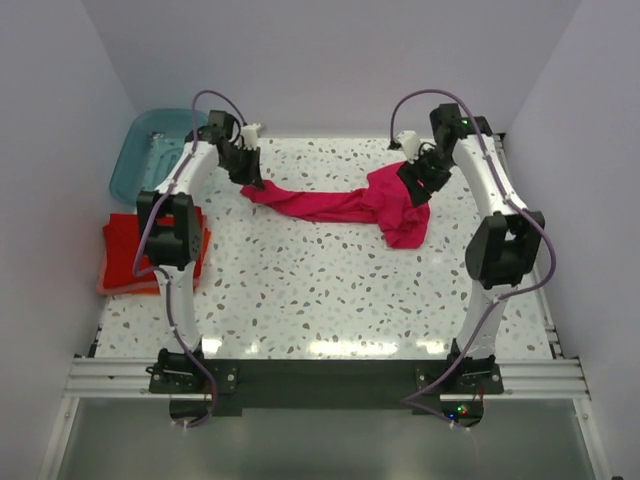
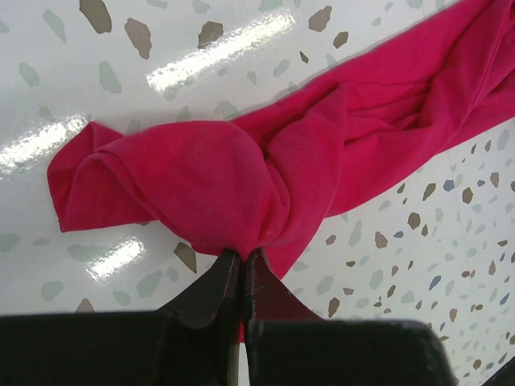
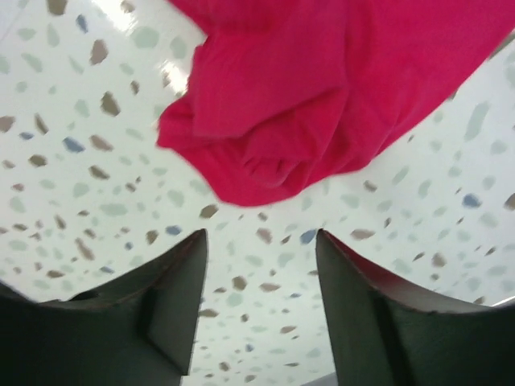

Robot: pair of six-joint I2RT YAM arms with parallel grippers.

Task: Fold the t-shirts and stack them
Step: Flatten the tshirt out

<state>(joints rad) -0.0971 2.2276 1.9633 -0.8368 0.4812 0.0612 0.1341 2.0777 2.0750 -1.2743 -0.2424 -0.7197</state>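
Note:
The magenta-pink t-shirt (image 1: 345, 205) lies stretched and crumpled across the far middle of the table. My left gripper (image 1: 250, 180) is shut on its left end; in the left wrist view the cloth (image 2: 241, 169) bunches right at my closed fingertips (image 2: 241, 256). My right gripper (image 1: 418, 190) hovers open over the shirt's right end, and in the right wrist view the cloth (image 3: 322, 96) lies just beyond my spread fingers (image 3: 261, 237), which hold nothing. Folded red and orange shirts (image 1: 125, 255) are stacked at the table's left edge, partly hidden by my left arm.
A translucent teal tub (image 1: 150, 150) stands at the far left corner. White walls close in the table at the back and both sides. The speckled tabletop (image 1: 330, 290) runs to the near rail.

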